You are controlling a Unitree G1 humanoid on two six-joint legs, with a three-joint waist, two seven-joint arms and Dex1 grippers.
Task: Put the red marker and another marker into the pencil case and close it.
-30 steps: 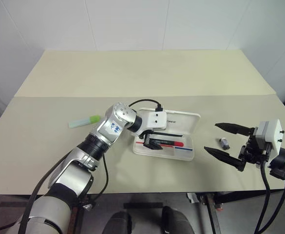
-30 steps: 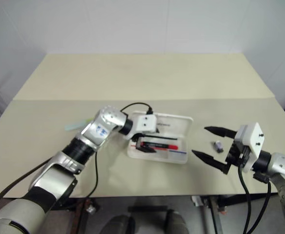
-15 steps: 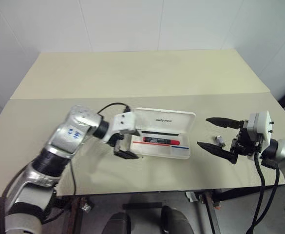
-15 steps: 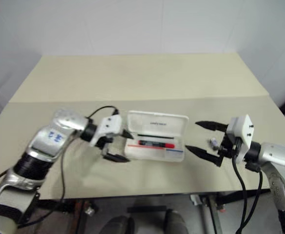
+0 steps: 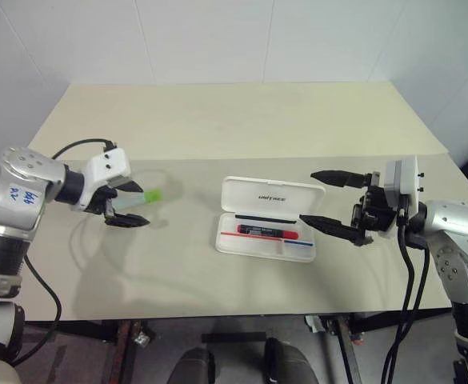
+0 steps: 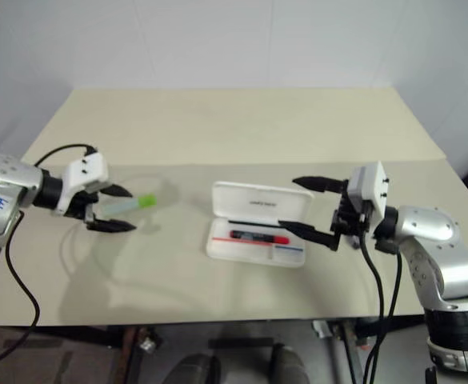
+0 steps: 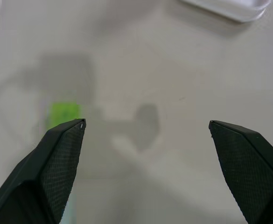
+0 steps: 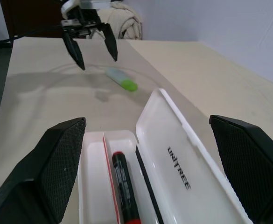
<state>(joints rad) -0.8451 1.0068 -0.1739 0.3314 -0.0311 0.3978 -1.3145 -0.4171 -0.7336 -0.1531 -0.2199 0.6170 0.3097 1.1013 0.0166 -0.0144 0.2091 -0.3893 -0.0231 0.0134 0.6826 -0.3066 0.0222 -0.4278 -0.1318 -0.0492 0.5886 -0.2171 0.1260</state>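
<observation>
Left gripper, spread wide and empty, hangs over the green marker, which lies roughly lengthwise along one of its 2 fingers; right gripper, also spread empty, hangs by the case, far from it.

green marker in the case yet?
No, the green marker lies on the table by the open left gripper, while the pencil case holds just the red marker.

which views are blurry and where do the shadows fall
Left wrist view: the light green marker is soft and out of focus beside the left end effector, with a dim shadow patch on the table. Right wrist view: the red marker and the pencil case are sharp. Left eye view: soft shadows sit under the case.
</observation>
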